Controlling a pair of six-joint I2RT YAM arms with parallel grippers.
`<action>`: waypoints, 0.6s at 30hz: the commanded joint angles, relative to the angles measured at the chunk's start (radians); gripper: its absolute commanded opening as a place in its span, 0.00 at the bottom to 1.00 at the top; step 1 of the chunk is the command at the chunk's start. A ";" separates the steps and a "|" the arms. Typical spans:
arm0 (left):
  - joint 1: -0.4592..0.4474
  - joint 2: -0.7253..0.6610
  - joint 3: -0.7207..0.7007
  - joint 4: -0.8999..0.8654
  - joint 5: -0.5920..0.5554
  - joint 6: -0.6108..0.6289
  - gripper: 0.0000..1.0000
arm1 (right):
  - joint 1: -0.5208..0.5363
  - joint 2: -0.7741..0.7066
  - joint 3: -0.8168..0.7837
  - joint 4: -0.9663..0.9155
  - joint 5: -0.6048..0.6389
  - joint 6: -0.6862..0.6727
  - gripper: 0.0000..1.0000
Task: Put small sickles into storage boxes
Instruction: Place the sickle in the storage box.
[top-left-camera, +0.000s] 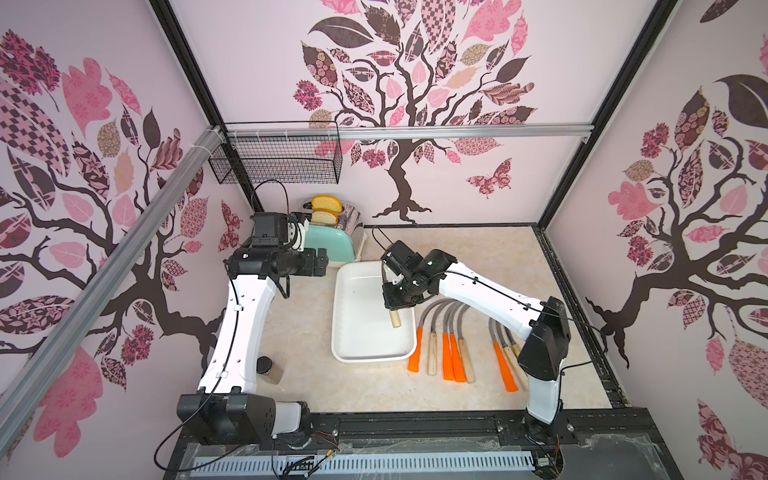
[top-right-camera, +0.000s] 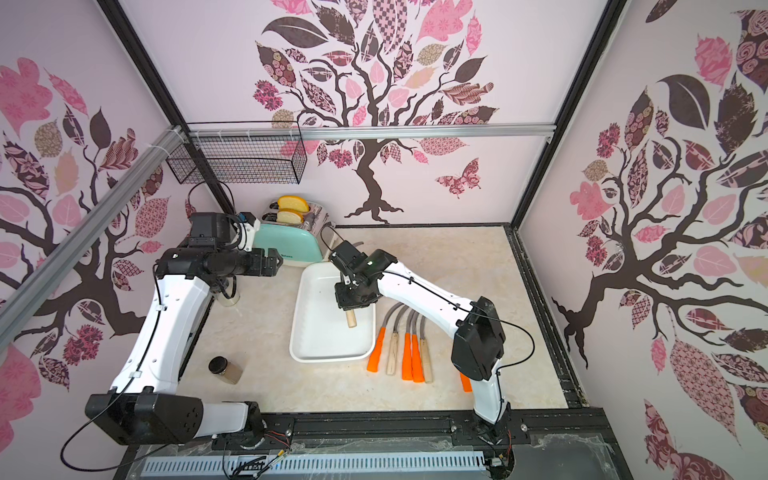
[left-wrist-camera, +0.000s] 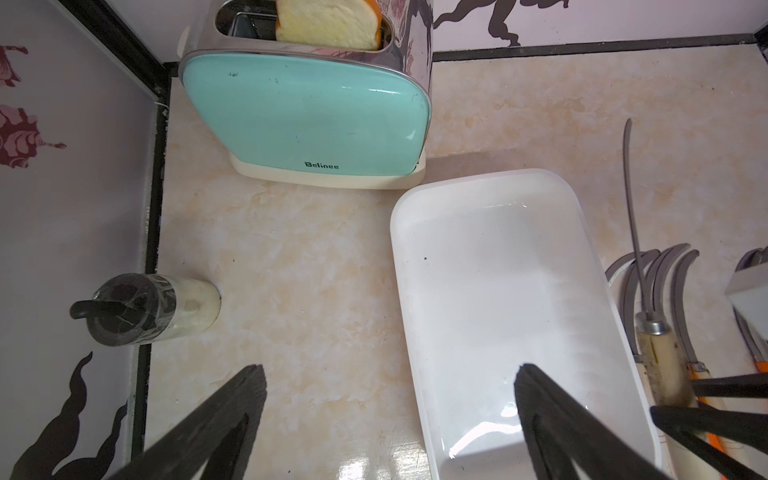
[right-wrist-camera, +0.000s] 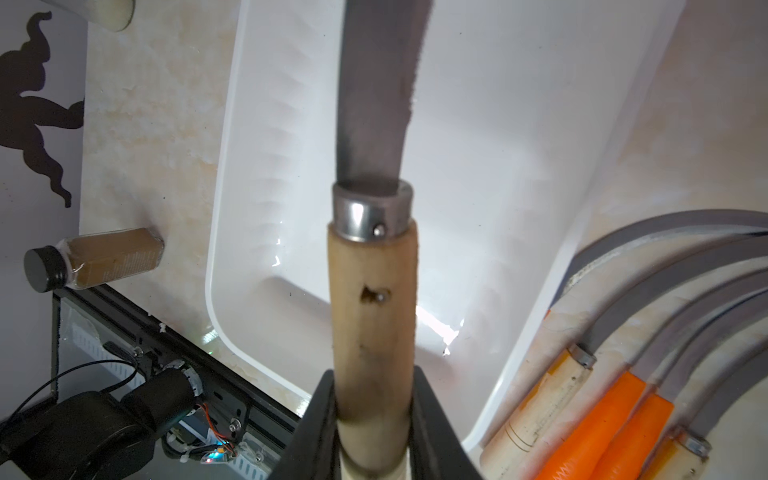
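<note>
While the right fingers (right-wrist-camera: 318, 419) clench a pale-handled, grey-bladed sickle (right-wrist-camera: 374, 316) over the shallow white plastic tray (top-left-camera: 358, 332), the left fingers (left-wrist-camera: 232, 415) gape empty; next, probably, lower and release.

right gripper (right-wrist-camera: 374, 378) fingers (right-wrist-camera: 313, 432): matt black, plastic-looking.
held sickle (right-wrist-camera: 374, 324), between those fingers: pale wood handle, rough and stained; shiny metal collar; dull grey metal blade, matt, finely toothed edge.
tray (right-wrist-camera: 519, 145), beyond the right fingers: white plastic, smooth, glossy, bright glints.
loose sickles (right-wrist-camera: 598, 415), beside the right fingers: smooth orange plastic or pale wood handles; matt grey metal blades.
left gripper (left-wrist-camera: 388, 370) fingers (left-wrist-camera: 224, 415): matt black.
toaster (left-wrist-camera: 307, 116), ahead of the left fingers: glossy mint panel, mirror-bright metal top.
tabletop (left-wrist-camera: 332, 374), between the left fingers: beige marbled pattern, smooth, faint sheen.
</note>
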 joint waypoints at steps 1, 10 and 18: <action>0.004 -0.016 0.019 0.011 -0.018 -0.024 0.98 | 0.015 0.040 0.039 0.034 -0.045 0.026 0.02; 0.004 -0.014 0.026 0.011 -0.026 -0.030 0.98 | 0.042 0.150 0.108 0.057 -0.102 0.043 0.02; 0.004 -0.010 0.044 -0.013 -0.011 0.019 0.98 | 0.071 0.230 0.166 0.044 -0.111 0.050 0.02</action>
